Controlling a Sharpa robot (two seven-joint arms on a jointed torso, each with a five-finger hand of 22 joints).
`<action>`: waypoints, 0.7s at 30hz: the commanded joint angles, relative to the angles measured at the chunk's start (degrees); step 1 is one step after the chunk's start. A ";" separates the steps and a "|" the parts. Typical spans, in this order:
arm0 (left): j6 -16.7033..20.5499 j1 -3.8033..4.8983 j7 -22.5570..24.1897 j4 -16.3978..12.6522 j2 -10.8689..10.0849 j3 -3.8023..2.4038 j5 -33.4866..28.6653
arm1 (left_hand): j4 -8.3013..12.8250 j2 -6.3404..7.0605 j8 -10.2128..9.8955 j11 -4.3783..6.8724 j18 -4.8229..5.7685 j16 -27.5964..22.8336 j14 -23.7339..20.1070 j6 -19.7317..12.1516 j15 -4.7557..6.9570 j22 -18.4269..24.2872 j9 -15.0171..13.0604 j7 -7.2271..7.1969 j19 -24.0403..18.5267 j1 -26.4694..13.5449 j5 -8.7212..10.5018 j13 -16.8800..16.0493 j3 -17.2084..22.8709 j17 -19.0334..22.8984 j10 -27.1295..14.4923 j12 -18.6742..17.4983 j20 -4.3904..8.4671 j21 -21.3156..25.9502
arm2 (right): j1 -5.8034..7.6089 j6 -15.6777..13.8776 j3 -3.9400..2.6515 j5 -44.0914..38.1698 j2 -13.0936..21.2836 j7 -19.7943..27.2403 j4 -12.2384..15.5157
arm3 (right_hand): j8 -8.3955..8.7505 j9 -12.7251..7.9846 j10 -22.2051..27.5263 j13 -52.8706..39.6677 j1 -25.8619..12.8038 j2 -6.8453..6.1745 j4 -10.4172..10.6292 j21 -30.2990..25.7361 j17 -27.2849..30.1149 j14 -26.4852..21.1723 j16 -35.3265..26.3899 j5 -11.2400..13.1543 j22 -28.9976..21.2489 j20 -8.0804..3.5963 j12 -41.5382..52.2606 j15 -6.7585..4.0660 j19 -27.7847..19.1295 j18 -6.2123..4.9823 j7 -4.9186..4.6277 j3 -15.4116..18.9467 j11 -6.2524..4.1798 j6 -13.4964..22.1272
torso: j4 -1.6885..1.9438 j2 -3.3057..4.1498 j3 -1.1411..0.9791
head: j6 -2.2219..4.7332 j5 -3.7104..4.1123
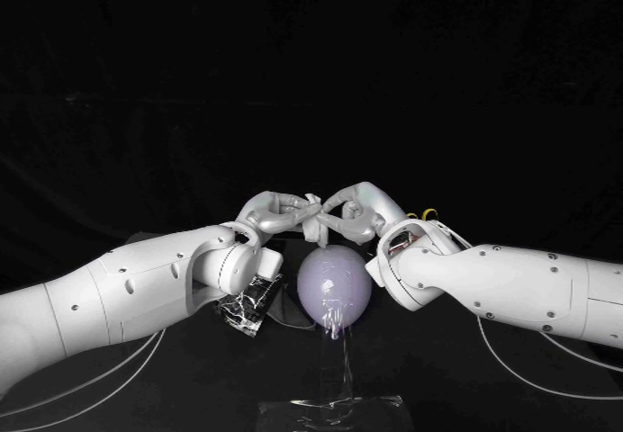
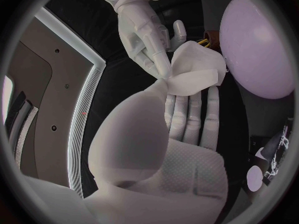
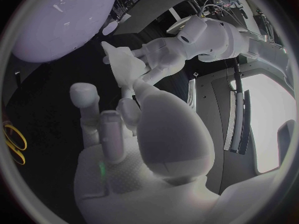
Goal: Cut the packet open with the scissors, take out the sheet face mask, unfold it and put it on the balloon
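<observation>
A pale lilac balloon (image 1: 334, 279) (image 2: 258, 45) (image 3: 56, 20) stands upright on a clear stand (image 1: 331, 409) at the table's middle. Just above its top my left hand (image 1: 273, 213) (image 2: 181, 134) and right hand (image 1: 357, 209) (image 3: 124, 149) meet fingertip to fingertip. Both pinch the white sheet face mask (image 1: 314, 227) (image 2: 196, 72) (image 3: 121, 64), which is still folded small and hangs between them, close over the balloon's top. In the left wrist view the right hand (image 2: 146, 40) grips the mask's corner. In the right wrist view the left hand (image 3: 165, 55) holds its other side.
The crumpled silver-and-black packet (image 1: 249, 306) (image 2: 277, 149) lies on the table under my left wrist, left of the balloon. The yellow-handled scissors (image 1: 426, 216) (image 2: 206, 42) (image 3: 15, 144) lie behind my right wrist.
</observation>
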State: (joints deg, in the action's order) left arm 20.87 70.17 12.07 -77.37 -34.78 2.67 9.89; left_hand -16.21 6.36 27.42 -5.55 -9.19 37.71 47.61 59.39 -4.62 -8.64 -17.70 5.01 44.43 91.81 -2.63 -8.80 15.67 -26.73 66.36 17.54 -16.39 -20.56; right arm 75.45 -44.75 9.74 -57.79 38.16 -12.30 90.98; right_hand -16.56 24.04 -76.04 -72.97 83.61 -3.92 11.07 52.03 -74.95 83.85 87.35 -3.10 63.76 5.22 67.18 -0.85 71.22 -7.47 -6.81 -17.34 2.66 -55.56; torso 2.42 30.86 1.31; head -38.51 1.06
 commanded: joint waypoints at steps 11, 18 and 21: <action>-2.19 0.11 0.45 -0.32 0.28 -0.08 -0.25 | 0.08 0.59 0.39 0.38 -0.39 0.47 -0.20 0.70 0.09 -0.09 -1.71 -0.30 0.32 0.25 -0.13 -0.19 0.33 -0.10 -0.26 0.49 -0.01 -0.36 | 0.01 0.30 -0.04 -1.15 -0.22 -0.10 -0.14 | -1.57 0.72 -0.86 0.01 1.59 0.62 -2.87 1.51 -11.12 4.74 0.71 0.10 1.51 -0.69 0.64 -0.95 1.05 0.04 0.64 -4.36 -0.94 -1.77 | -0.03 0.00 -0.04 | -0.01 0.01; -2.43 0.11 0.72 -0.22 -0.08 -0.08 -0.25 | 0.08 0.59 0.39 0.38 -0.39 0.47 -0.20 0.70 0.09 -0.09 -1.71 -0.30 0.32 0.25 -0.13 -0.19 0.33 -0.10 -0.26 0.49 -0.01 -0.36 | 0.01 -1.04 -0.05 -0.69 0.59 0.21 -0.36 | -2.59 1.43 -1.87 -0.44 0.67 0.94 -3.68 2.92 -11.94 5.08 1.11 0.16 2.70 -0.98 1.37 -1.26 1.91 0.29 1.01 -6.12 -1.27 -1.91 | -0.03 0.01 -0.03 | 0.05 0.06; -2.62 0.11 0.92 -0.19 -0.37 -0.08 -0.19 | 0.08 0.62 0.38 0.39 -0.39 0.52 -0.24 0.73 0.11 -0.10 -1.67 -0.29 0.31 0.30 -0.14 -0.26 0.36 -0.13 -0.32 0.57 -0.01 -0.37 | 0.01 -1.39 -0.09 -0.15 1.12 0.47 -0.53 | -3.05 1.76 -2.30 -0.67 0.21 0.86 -4.03 3.47 -12.24 5.21 1.25 0.16 3.17 -1.11 1.70 -1.40 2.26 0.39 1.17 -6.72 -1.42 -1.95 | -0.05 0.02 -0.02 | 0.06 0.05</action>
State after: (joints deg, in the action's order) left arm 19.68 70.16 12.09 -77.44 -35.13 2.69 9.81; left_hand -16.21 6.60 27.62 -5.33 -9.11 37.98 47.61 59.40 -4.62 -8.68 -17.71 5.00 44.43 92.04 -2.62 -8.96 15.66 -26.77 66.13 17.83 -16.39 -20.56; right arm 75.46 -45.20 9.72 -57.84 39.17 -12.55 90.53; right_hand -19.44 25.67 -77.09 -73.48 84.22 -2.93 6.89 55.36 -74.91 83.95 88.28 -3.07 66.85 4.01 68.72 -1.79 73.08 -6.99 -5.94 -23.82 2.25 -57.33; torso 2.38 30.86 1.28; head -38.47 1.11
